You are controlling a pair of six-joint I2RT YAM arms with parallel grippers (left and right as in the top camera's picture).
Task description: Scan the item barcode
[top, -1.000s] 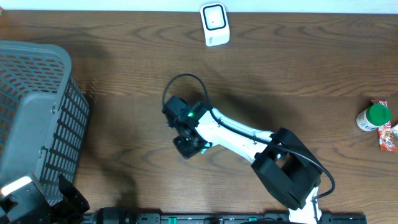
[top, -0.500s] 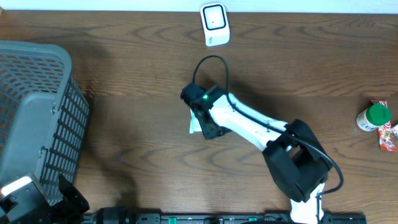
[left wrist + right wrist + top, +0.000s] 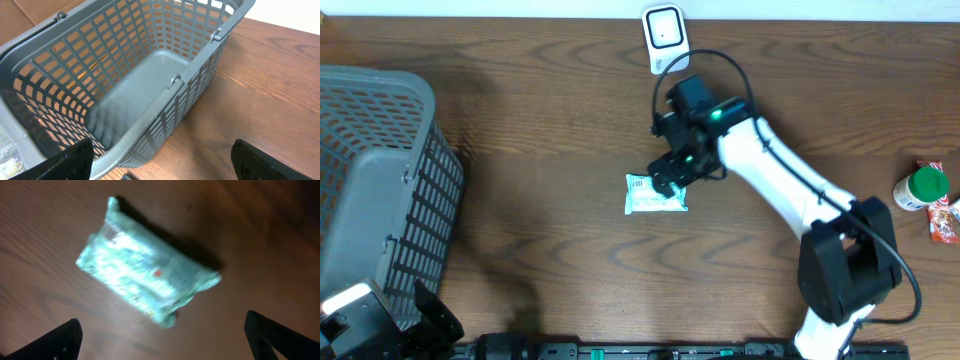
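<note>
Green packet (image 3: 656,195) lies flat on the bench (image 3: 520,230), just near of the scanner (image 3: 665,38). Right fingers (image 3: 55,342) spread wide above it, holding nothing. Left fingers (image 3: 65,162) wide open and empty by the basket (image 3: 165,97). Step, judged: regrasp. Next calls for lifting the packet and facing its barcode to the scanner.

Brown wood table (image 3: 520,110). Small pale green packet (image 3: 654,197) flat on it, near the middle, with a white label at its left end. Right gripper (image 3: 670,180) just over the packet's far right corner; not touching it. White right arm (image 3: 780,180) stretched out from the near right side. White scanner (image 3: 666,38) at the far edge, well apart from the packet. Big grey basket (image 3: 430,200) at the left. Green-capped bottle (image 3: 921,187) and red wrapper (image 3: 944,218) at the right edge
</note>
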